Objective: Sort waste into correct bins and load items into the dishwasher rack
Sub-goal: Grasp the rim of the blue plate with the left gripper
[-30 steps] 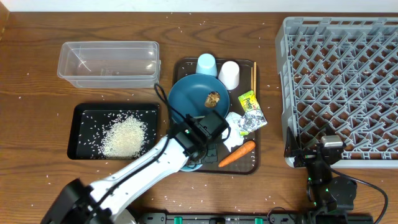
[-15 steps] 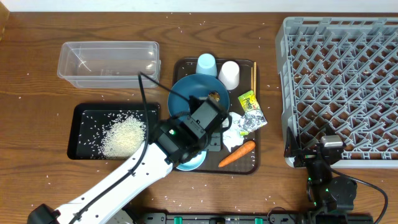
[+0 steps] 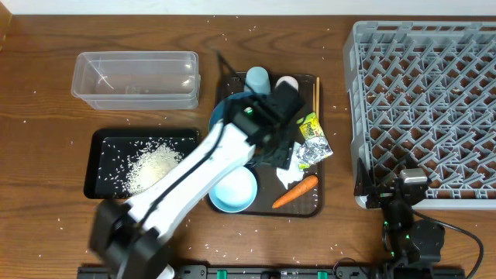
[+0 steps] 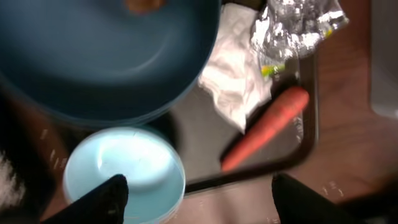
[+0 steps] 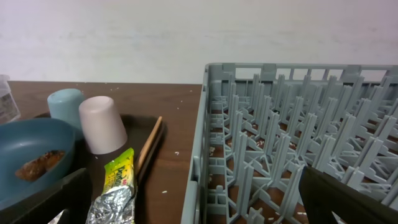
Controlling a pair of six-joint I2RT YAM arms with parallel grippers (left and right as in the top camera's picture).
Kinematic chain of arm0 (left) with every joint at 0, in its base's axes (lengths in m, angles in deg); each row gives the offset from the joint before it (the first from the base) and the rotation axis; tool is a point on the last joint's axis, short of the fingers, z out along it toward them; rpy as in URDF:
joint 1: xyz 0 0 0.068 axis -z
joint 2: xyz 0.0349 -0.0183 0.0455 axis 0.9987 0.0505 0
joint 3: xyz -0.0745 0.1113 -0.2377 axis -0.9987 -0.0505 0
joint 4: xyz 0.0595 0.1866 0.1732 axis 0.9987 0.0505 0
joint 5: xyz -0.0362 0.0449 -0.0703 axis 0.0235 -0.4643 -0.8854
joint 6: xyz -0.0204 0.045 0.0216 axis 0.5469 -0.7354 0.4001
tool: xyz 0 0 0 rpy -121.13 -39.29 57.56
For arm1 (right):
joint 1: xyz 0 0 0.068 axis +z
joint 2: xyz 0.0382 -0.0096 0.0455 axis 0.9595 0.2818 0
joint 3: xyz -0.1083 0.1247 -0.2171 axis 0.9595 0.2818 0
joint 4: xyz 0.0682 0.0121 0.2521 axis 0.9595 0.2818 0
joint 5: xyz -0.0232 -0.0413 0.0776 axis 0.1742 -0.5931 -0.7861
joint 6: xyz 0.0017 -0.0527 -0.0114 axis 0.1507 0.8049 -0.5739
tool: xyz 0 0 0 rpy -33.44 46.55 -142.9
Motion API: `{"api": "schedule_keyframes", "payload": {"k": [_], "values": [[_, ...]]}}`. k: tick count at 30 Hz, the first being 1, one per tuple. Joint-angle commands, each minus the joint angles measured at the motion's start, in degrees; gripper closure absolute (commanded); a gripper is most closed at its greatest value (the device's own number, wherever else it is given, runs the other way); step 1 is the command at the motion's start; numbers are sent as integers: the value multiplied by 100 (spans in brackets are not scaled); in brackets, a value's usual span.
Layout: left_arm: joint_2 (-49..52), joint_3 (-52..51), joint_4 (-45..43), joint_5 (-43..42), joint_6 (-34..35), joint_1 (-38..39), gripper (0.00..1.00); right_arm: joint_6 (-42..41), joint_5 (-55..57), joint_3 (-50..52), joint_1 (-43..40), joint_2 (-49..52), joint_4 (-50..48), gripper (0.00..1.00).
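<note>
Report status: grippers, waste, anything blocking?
Left gripper open, empty, over bowl and carrot. Right gripper open, beside rack. Carrot, tissue, wrappers on brown tray, unsorted. Left arm partly hides plate overhead.

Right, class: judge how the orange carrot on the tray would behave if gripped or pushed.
The carrot looks straight and stiff, so it would probably lift as one piece. Round and tapered, it may roll in a curve if pushed across the brown tray.

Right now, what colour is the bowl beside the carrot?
The bowl is pale blue, clearest in the overhead view.
</note>
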Motion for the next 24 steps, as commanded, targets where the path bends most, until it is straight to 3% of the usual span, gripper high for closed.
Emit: {"api": "schedule_keyframes", "payload": {"k": [1, 6, 8, 16, 21, 24], "values": [[393, 114, -306, 306, -275, -17, 25, -15, 13, 7, -70, -31, 24, 1], [769, 114, -881, 439, -275, -17, 25, -15, 13, 7, -70, -31, 24, 1], [857, 111, -1054, 442, -275, -17, 17, -15, 13, 7, -70, -31, 24, 1], [1281, 107, -1392, 461, -275, -17, 17, -15, 13, 7, -70, -31, 24, 1], [1633, 107, -1392, 723, -273, -24, 35, -15, 13, 7, -70, -31, 26, 1], [1749, 107, -1388, 743, -275, -24, 36, -15, 13, 7, -70, -31, 24, 1]]}}
